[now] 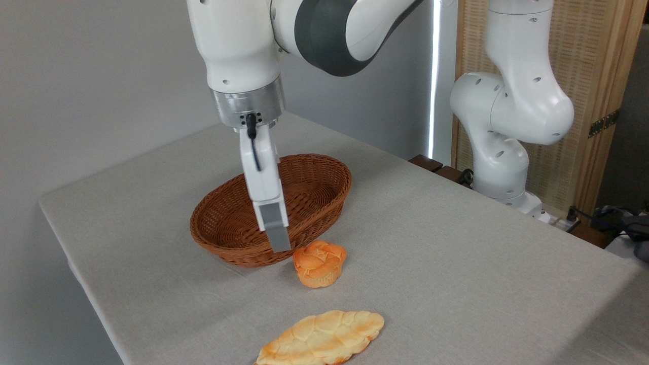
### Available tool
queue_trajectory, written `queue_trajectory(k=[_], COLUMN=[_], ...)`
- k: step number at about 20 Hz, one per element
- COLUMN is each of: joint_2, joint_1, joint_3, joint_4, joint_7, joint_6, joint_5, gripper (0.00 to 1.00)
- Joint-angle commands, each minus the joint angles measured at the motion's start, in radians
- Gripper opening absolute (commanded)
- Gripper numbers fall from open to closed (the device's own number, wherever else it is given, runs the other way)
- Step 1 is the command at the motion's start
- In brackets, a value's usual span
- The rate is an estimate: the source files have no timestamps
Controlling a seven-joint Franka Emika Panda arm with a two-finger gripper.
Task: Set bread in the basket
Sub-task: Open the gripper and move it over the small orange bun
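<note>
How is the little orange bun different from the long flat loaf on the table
The orange bun is small, chunky and upright with a swirled top; the flat loaf is long, low and crackled. The bun is deep orange, the loaf pale golden with browned edges. The bun sits right beside the basket; the loaf lies nearer the camera, apart from it. Both rest on the table, outside the basket.

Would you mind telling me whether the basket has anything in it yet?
Empty. The basket's woven floor shows bare, and the bread sits on the table just outside its rim.
</note>
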Motion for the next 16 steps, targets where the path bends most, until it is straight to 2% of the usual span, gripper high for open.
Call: queue_trajectory(k=[1,4,7,12,16], joint_2=[-0.016,-0.032,-0.067,-0.148,-0.205], joint_1=[0.003,0.0,-0.003,-0.005,-0.026], joint_3=[0.007,0.004,0.004,0.004,0.004], joint_4=[-0.034,-0.072,-0.126,-0.221,-0.336], joint_7=[0.214,0.293,0.399,0.528,0.55], joint_6=[-0.001,0.003,0.011,0.028,0.147], joint_5=[0.01,0.074,0.1,0.105,0.107], gripper=[1.0,1.0,1.0,1.0,1.0])
